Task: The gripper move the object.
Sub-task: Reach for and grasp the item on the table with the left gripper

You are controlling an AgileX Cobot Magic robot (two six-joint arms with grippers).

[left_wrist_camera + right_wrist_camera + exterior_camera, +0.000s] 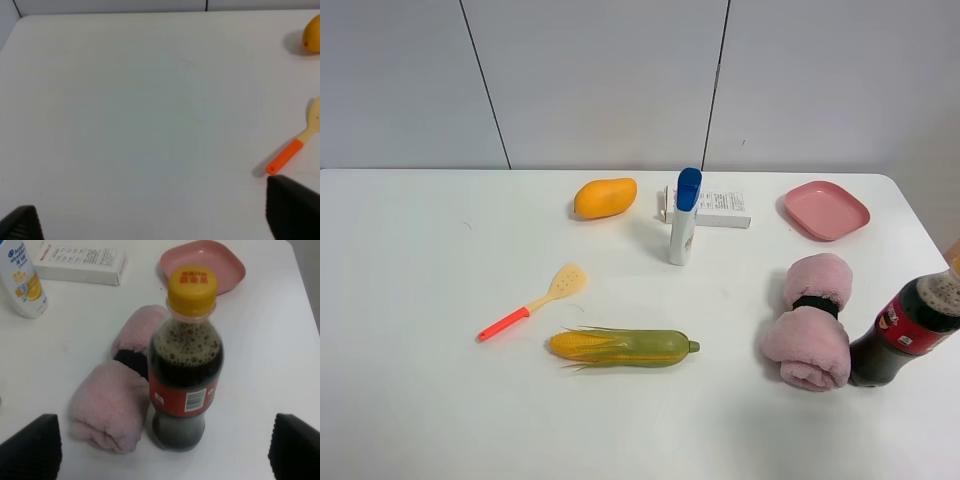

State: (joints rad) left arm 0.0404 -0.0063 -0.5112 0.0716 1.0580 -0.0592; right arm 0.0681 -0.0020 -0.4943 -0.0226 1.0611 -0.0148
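Exterior high view: the long ear of corn (pixel 625 347), yellow kernels left and green husk right, lies crosswise near-centre on the white tabletop (pixel 420 300). Both stand open and empty; the left gripper (pixel 152 212), beside the red-handled yellow spatula (pixel 285 157), looks farther than the right gripper (pixel 162 440).

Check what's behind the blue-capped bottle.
A white box with printed text lies flat just behind the bottle. In the high view the bottle covers part of the box's left end.
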